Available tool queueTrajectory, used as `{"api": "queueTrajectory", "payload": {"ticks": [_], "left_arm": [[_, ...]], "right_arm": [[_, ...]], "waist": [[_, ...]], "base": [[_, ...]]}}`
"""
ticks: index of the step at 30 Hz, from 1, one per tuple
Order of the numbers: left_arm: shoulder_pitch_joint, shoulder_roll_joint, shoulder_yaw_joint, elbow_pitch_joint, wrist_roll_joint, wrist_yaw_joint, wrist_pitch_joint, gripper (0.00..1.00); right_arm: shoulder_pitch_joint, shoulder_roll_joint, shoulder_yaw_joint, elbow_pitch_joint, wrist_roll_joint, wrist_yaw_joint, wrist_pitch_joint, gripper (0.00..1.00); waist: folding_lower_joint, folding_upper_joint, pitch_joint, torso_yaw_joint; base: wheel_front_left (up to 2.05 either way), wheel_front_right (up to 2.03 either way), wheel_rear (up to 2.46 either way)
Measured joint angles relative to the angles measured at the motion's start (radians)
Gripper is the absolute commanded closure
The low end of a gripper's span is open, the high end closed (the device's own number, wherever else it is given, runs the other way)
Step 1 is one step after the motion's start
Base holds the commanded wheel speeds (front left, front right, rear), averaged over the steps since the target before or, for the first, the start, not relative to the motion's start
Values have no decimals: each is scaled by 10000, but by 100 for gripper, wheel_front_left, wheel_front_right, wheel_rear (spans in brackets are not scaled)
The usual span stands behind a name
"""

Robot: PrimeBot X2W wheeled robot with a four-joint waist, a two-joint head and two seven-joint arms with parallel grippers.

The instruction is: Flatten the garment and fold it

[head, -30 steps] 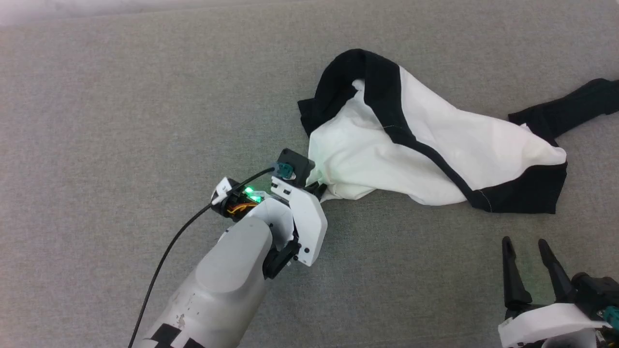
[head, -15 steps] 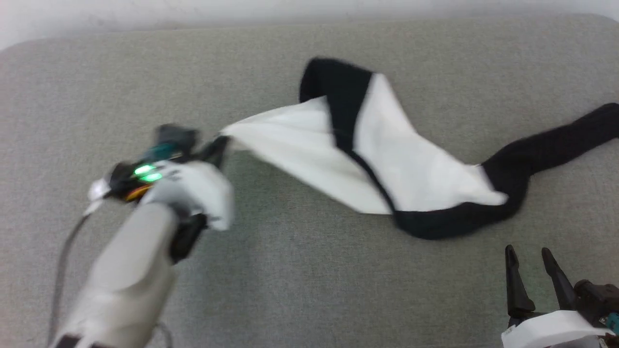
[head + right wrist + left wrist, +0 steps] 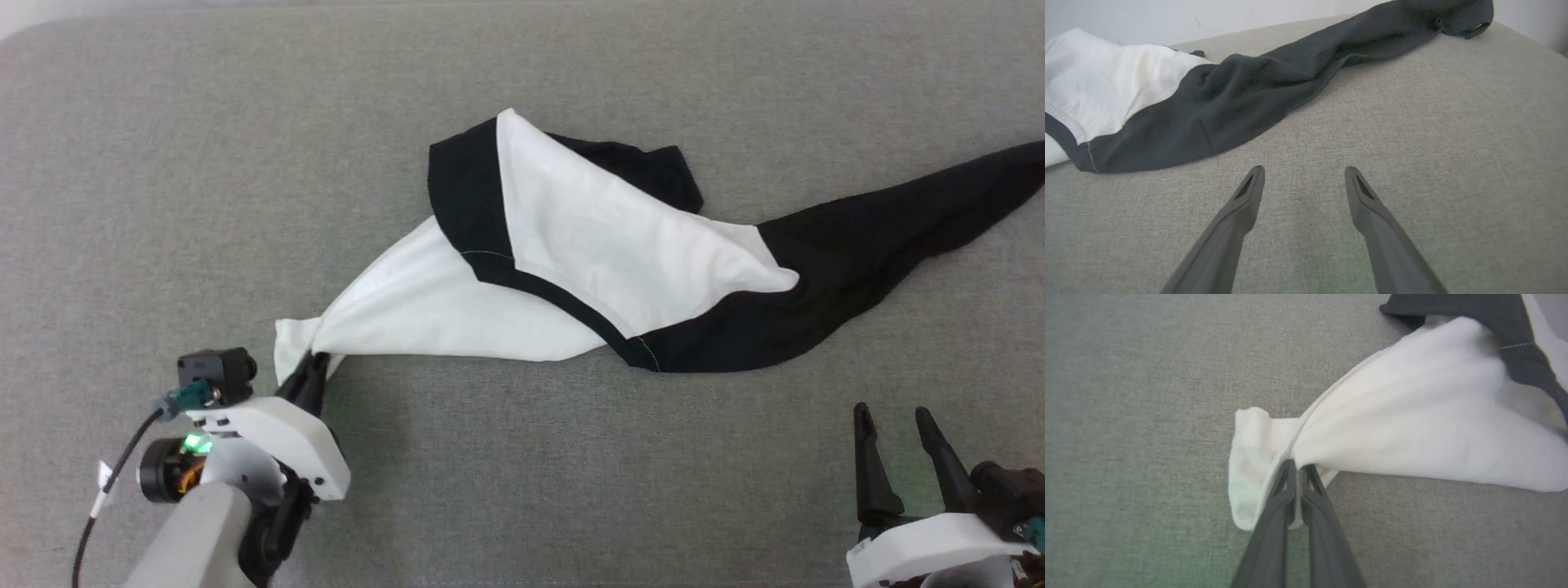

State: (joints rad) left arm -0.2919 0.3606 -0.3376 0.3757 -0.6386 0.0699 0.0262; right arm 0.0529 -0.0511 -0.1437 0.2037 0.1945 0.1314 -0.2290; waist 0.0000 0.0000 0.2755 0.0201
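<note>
left gripper (image 3: 1298, 466) pinching garment (image 3: 571, 245) corner, right gripper (image 3: 890, 412) splayed wide, grey surface (image 3: 571, 490) between

There is one soft white T-shirt with black sleeves (image 3: 571, 269) and one grey fabric-covered counter (image 3: 163, 204). There are two long-fingered dark pincers, one left pincer (image 3: 314, 363) and one right pincer (image 3: 890, 412). There is also one black cable (image 3: 98, 506) and one green light (image 3: 193, 443).

Grey woven fabric surface (image 3: 506, 474): flat, fine uniform weave, rounded corner at head view's upper left. Plain white wall (image 3: 1216, 14) behind far edge, 1 small mark.
</note>
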Motion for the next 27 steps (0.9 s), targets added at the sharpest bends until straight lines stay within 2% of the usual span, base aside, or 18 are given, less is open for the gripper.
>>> {"api": "queueTrajectory", "payload": {"ticks": [1, 2, 7, 14, 18, 22, 27], "left_arm": [[45, -92, 27, -48, -44, 27, -63, 5], [82, -146, 36, -82, -77, 25, -92, 0], [300, 0, 23, -675, -203, 17, 157, 0], [542, 1210, 320, -3260, -276, 276, 1499, 0], [-365, 1693, 290, -4589, -399, 263, 2736, 0], [-2111, 1461, 92, -4684, -1143, 36, 4219, 0], [-3925, 872, -232, -3358, -1965, 17, 5889, 0]], "right_arm": [[-31, 0, 6, 8, -2, 0, 0, 0], [-57, 2, 12, 19, -2, 0, 2, 0], [-85, 0, 23, 92, -4, 0, 12, 0], [-77, -2, 59, 272, 54, 0, -4, 0], [-90, 0, 155, 351, 88, 0, -15, 0], [-199, 0, 224, 382, 88, 0, -35, 0], [-517, 10, 408, 301, 84, 0, -105, 0]], "waist": [[0, 0, 9, 38], [0, 0, 11, 69], [0, 0, -100, 138], [0, 0, -303, 247], [-1, 0, -298, 338], [0, 0, -174, 340], [0, 0, 45, 163]], "base": [[0, 0, 0], [0, 0, 0], [0, 0, 0], [0, 0, 0], [0, 0, 0], [0, 0, 0], [0, 0, 0]]}}
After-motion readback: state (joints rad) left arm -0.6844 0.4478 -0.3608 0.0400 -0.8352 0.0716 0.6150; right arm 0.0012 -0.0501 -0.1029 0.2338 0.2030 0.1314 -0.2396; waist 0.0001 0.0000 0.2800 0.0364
